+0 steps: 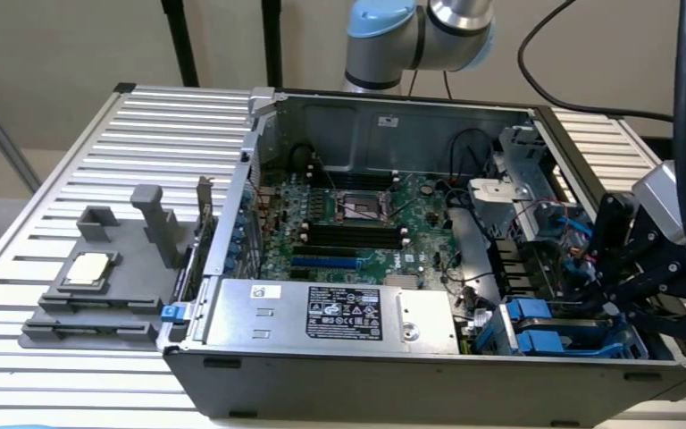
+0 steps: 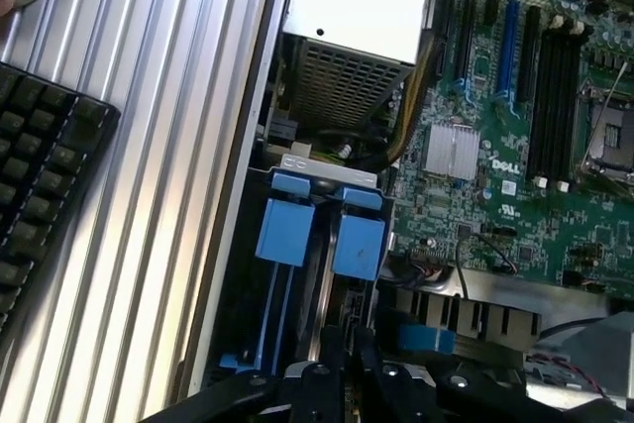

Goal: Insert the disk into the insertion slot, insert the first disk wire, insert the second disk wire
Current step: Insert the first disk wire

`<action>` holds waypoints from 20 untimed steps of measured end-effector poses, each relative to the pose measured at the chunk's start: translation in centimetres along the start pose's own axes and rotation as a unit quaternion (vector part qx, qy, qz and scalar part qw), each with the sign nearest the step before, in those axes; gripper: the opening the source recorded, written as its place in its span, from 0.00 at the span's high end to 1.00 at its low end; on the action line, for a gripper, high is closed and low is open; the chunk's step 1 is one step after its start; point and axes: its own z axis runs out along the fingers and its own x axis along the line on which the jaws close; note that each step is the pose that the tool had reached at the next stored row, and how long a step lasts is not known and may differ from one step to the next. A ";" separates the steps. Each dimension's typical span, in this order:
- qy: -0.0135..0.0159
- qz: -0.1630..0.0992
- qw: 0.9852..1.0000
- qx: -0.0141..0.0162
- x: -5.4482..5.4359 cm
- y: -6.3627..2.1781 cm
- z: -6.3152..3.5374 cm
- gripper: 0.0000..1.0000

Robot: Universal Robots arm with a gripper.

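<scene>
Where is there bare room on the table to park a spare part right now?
Bare slats of the table behind the grey fixture, beside the computer case; also the strip between the keyboard and the case. Crowded: the drive cage corner, under the gripper and cables.

We're reaching the arm [image 1: 421, 36] in from the top of the exterior view, with the wrist [image 1: 677, 201] sitting low on the exterior view's right. We're angling the gripper [image 2: 347, 339] down and toward the exterior view's left. We're pressing the fingers [image 2: 334, 356] together, jaws fully closed, black linkage bars [image 2: 238, 393] splaying out to either side.
</scene>
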 end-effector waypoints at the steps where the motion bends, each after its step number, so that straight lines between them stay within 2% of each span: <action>1: 0.000 0.003 1.000 0.000 0.0 0.00 0.03 0.83; 11: -0.003 0.034 0.999 0.005 -0.3 -0.04 0.14 0.83; 20: 0.004 0.044 0.999 0.006 -0.3 0.05 0.19 0.83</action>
